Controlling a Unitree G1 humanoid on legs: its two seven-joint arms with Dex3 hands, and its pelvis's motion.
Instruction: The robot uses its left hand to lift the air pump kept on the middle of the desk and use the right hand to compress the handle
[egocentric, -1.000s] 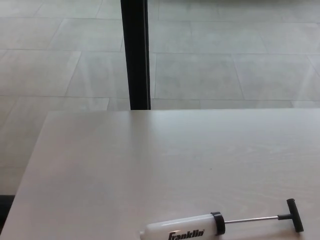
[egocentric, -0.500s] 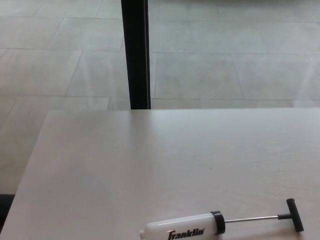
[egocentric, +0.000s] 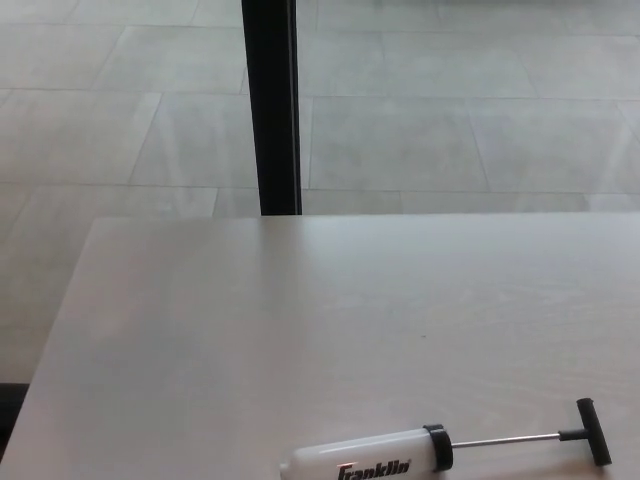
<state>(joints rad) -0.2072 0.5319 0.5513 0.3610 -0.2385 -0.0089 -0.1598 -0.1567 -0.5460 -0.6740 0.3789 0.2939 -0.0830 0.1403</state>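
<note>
- Although no part of the robot appears in the head view, the scene fixes the task's starting state; neither hand shows, so whether their fingers are apart or closed, or hold anything, cannot be told.
- Tiled floor (egocentric: 450, 130): pale, beyond the desk's far edge.
- Desk (egocentric: 250, 330): light wood-grain top, the landmark for all that follows.
- Black post (egocentric: 270, 100): upright, rising from behind the desk's far edge.
- Air pump (egocentric: 365, 458): lying flat at the desk's near edge, white barrel partly cut off by the frame.
- Rod (egocentric: 505, 438): drawn out of the barrel, pointing toward the desk's right side.
- Handle (egocentric: 592, 432): black T-piece at the rod's end, resting on the desk.
- Progress, as judged: nothing done; lifting with the left hand and compressing with the right both remain.
</note>
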